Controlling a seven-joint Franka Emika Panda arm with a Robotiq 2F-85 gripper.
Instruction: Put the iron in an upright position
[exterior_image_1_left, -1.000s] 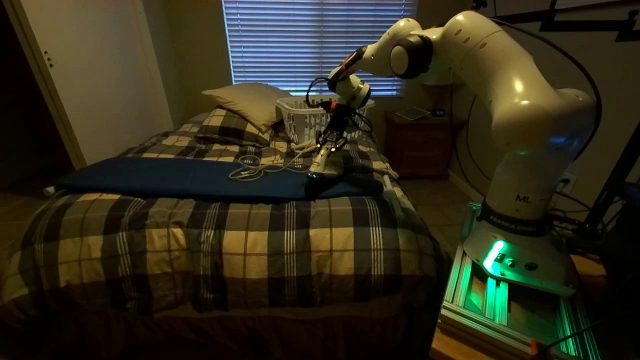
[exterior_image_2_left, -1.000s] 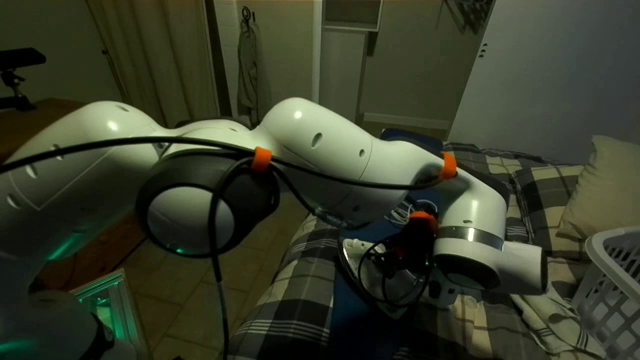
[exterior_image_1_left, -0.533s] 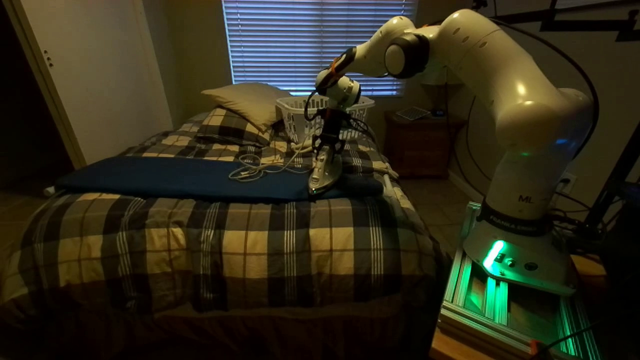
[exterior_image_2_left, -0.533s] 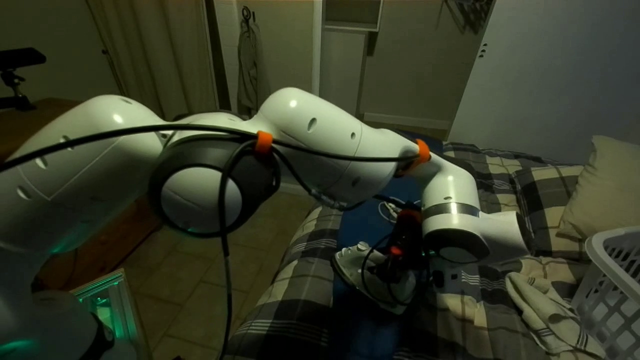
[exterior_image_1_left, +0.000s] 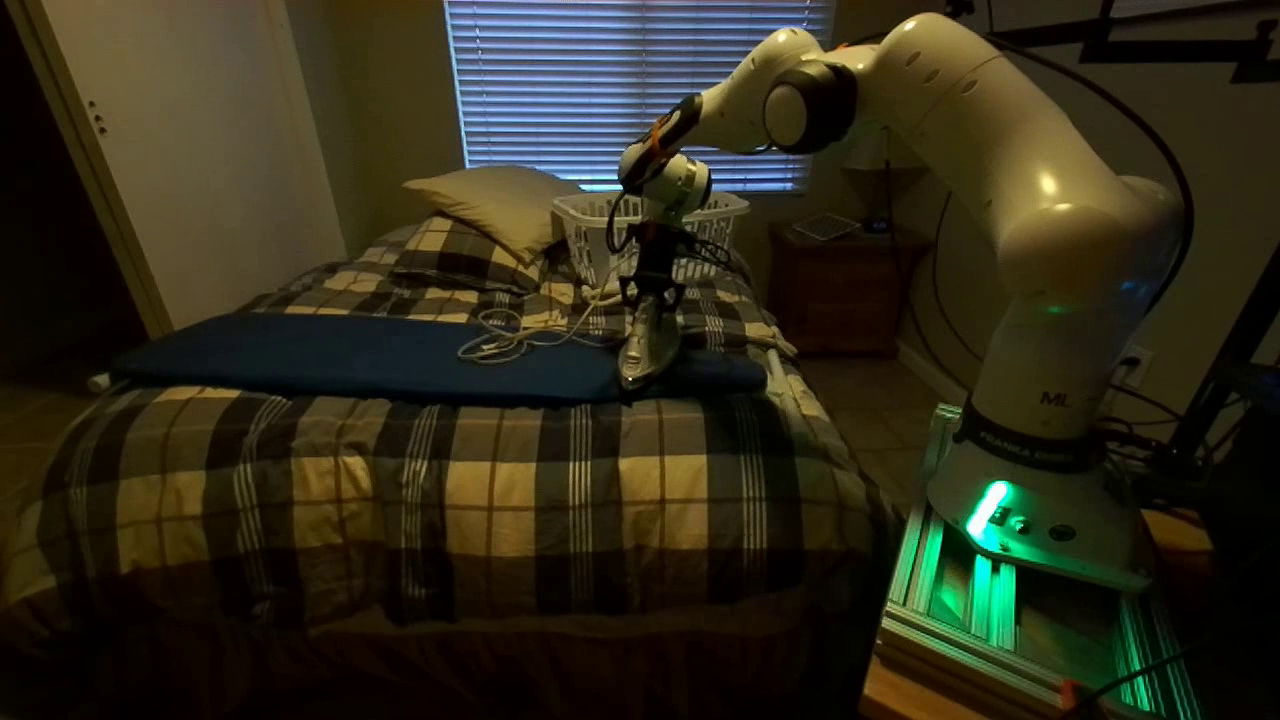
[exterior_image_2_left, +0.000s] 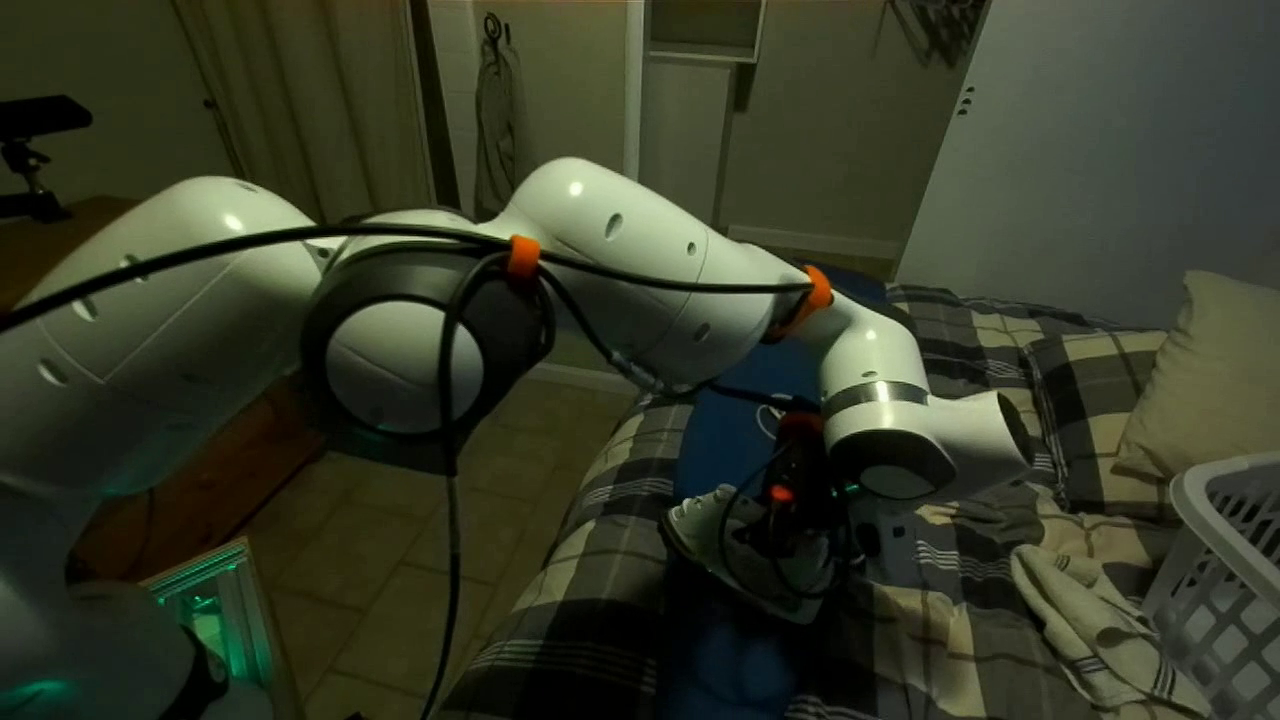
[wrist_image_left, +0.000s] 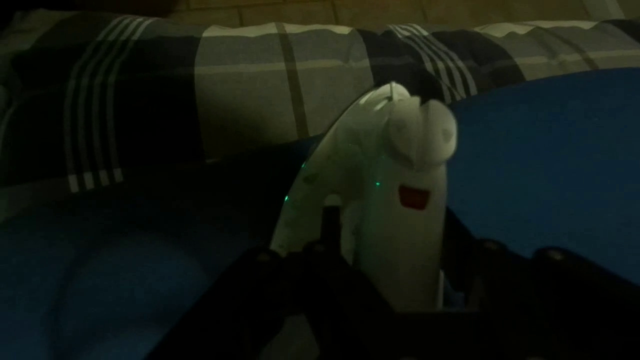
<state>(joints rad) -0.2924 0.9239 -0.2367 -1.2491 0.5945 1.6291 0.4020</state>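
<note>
The iron (exterior_image_1_left: 648, 350), pale silver with a darker sole, stands over the right part of the blue board, its nose pointing down toward the board's near edge. In an exterior view its side (exterior_image_2_left: 700, 530) shows, with the dark sole edge on the board side. I cannot tell whether the sole rests flat. In the wrist view its handle (wrist_image_left: 405, 240), with a red patch, lies between my fingers. My gripper (wrist_image_left: 392, 217) is about half open around the handle; the fingertips are dark and partly hidden. The gripper also shows above the iron in an exterior view (exterior_image_1_left: 654, 292).
The blue board (exterior_image_1_left: 400, 350) lies across a plaid bed. The pale cord (exterior_image_1_left: 500, 345) lies looped left of the iron. The white basket (exterior_image_1_left: 590, 240) stands behind. A cream pillow (exterior_image_1_left: 500, 200) lies at the back, a striped towel (exterior_image_2_left: 1090, 620) beside the basket.
The iron has turned with my gripper from a sideways lean to nose toward the board's near edge. The wrist has swung slightly left in an exterior view; the last half second shows little movement.
</note>
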